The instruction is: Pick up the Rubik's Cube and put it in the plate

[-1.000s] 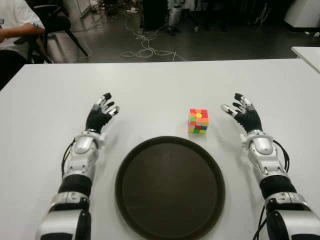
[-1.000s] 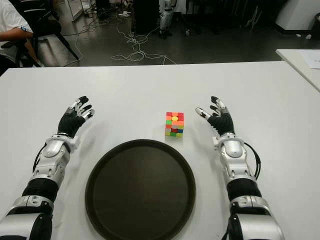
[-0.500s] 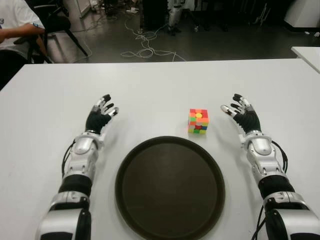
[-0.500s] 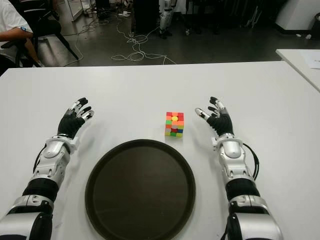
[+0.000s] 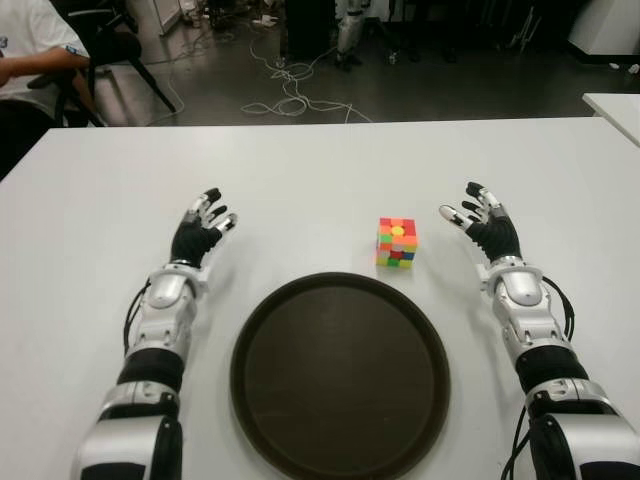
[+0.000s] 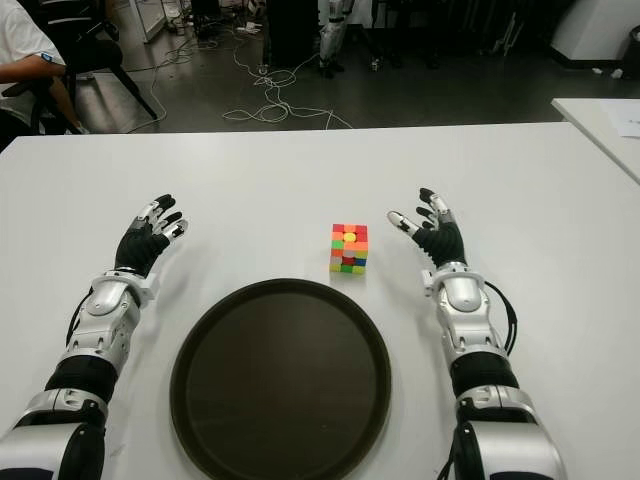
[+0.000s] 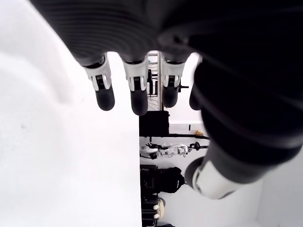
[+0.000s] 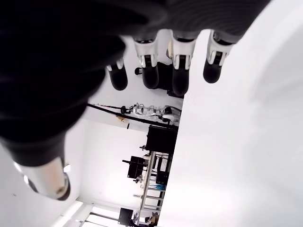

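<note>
The Rubik's Cube (image 5: pixel 397 243) sits on the white counter (image 5: pixel 300 170) a little right of the frame's centre in the eye views, just above the upper right rim of the round dark plate (image 5: pixel 340 375), close to that rim but apart from it. Only its top face and the side facing the camera show; the other faces are hidden. The plate fills the lower middle of the frame, and its bottom edge is cut off by the frame's lower border.

The right hand (image 5: pixel 485 222) shows right of the cube, near it but with bare counter between them. Its fingers (image 8: pixel 181 71) are spread and relaxed, grasping nothing. In the right wrist view the dark palm blocks the upper left of the picture, but the fingertips, the room beyond and a broad stretch of counter can be made out, and the cube does not show there. The hand is held clear of the counter.

The left hand (image 5: pixel 201 229) shows at left centre, beside the plate's upper left and well apart from the cube, fingers likewise released and empty; its wrist view is also partly filled by the palm. Both forearms run off the bottom edge of the frame.

In the upper left corner a seated person (image 5: pixel 35 45) is cut off by the frame, and cables (image 5: pixel 290 85) lie on the dark floor beyond the counter.
</note>
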Action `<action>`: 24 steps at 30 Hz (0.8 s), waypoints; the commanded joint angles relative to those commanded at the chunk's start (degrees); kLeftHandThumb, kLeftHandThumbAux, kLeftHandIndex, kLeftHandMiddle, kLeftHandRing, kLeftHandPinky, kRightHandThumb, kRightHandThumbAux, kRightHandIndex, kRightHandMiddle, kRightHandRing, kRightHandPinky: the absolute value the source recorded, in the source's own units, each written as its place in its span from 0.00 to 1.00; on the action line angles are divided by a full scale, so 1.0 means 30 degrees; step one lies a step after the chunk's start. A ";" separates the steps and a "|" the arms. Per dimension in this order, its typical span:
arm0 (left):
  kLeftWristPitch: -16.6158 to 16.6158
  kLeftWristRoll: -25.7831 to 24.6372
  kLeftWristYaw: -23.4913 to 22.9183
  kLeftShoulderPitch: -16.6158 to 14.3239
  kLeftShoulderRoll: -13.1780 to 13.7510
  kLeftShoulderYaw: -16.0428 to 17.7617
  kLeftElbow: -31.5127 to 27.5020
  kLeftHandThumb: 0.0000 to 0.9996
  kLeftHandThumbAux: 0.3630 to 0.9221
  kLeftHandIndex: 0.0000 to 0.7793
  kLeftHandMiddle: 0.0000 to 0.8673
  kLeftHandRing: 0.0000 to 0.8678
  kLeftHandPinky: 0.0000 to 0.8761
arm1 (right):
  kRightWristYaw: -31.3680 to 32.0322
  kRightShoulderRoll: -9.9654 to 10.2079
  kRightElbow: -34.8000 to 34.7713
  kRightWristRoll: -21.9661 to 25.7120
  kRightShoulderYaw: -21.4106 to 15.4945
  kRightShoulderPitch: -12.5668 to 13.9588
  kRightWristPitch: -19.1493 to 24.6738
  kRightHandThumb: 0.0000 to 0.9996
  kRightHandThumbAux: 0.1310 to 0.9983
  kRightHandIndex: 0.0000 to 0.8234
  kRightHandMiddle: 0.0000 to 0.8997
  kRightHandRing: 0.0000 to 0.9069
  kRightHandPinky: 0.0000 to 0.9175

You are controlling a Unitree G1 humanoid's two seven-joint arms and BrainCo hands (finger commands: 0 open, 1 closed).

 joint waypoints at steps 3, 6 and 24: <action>-0.0084 0.0004 0.0062 0.0003 -0.0029 0.0015 0.0034 0.13 0.75 0.04 0.09 0.08 0.08 | 0.0028 -0.0025 0.0308 0.0049 -0.0067 -0.0090 -0.0079 0.16 0.59 0.05 0.12 0.11 0.09; -0.0123 -0.0012 0.0172 0.0006 -0.0078 0.0043 0.0023 0.13 0.75 0.04 0.09 0.08 0.08 | -0.0009 -0.0006 0.0365 0.0063 -0.0087 -0.0097 -0.0105 0.16 0.58 0.05 0.12 0.11 0.09; -0.0132 -0.0009 0.0212 0.0178 -0.0183 -0.0033 -0.0180 0.13 0.75 0.03 0.08 0.06 0.06 | 0.0021 -0.0149 -0.0122 0.0002 -0.0040 0.0079 -0.0152 0.19 0.54 0.06 0.13 0.11 0.09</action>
